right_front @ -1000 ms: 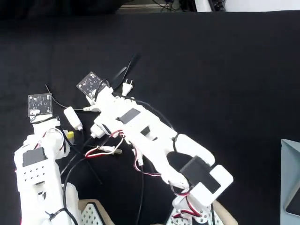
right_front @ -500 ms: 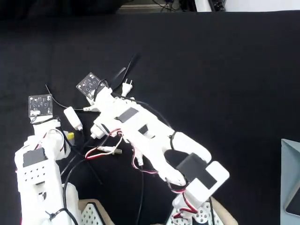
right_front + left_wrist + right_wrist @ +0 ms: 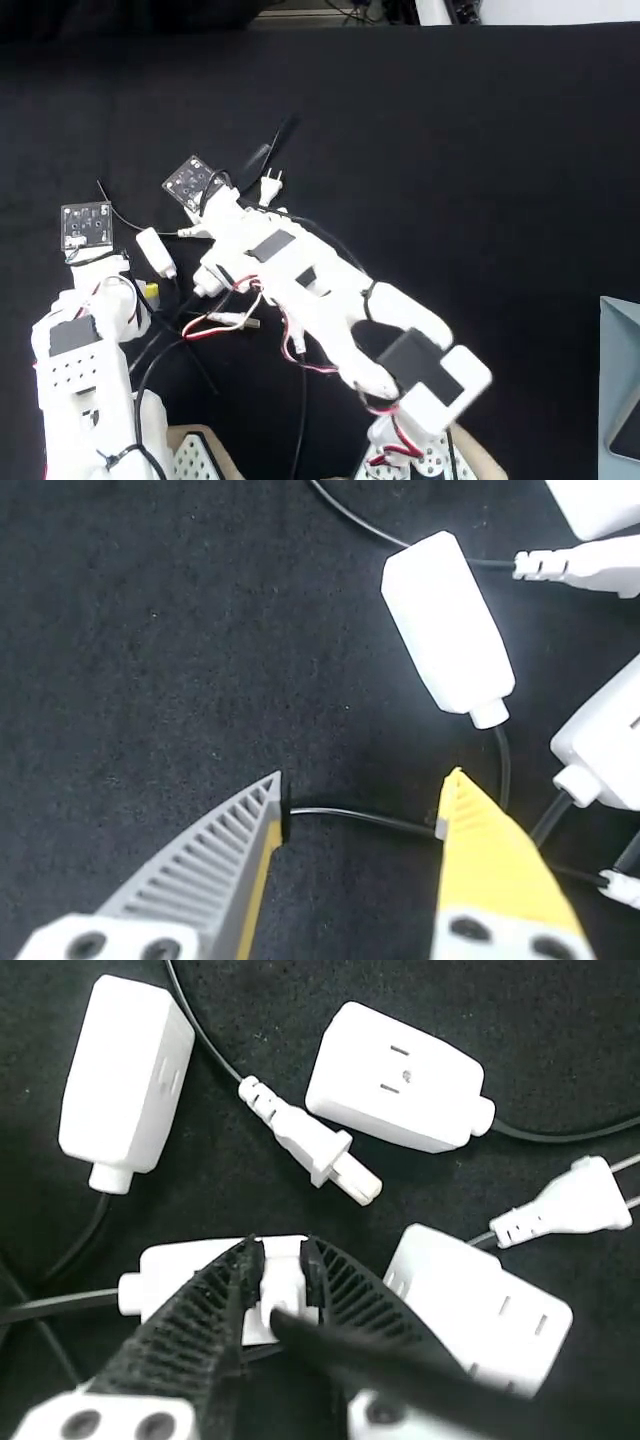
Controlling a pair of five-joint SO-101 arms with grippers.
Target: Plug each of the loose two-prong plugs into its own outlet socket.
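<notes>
White plug sits pinched narrowly by the right pincer [image 3: 280, 1256], a loose plug [image 3: 300, 1145] just beyond its tips, so it may twist free or drag that plug off, while the left pincer [image 3: 362, 780] gapes wide over a cable [image 3: 350, 817].

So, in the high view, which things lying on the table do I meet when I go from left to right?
White socket → loose plug → grey box at the table's edge.

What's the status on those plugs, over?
Left hand open over black cable. Right hand shut on white plug. White two-prong plug loose, unplugged.
</notes>
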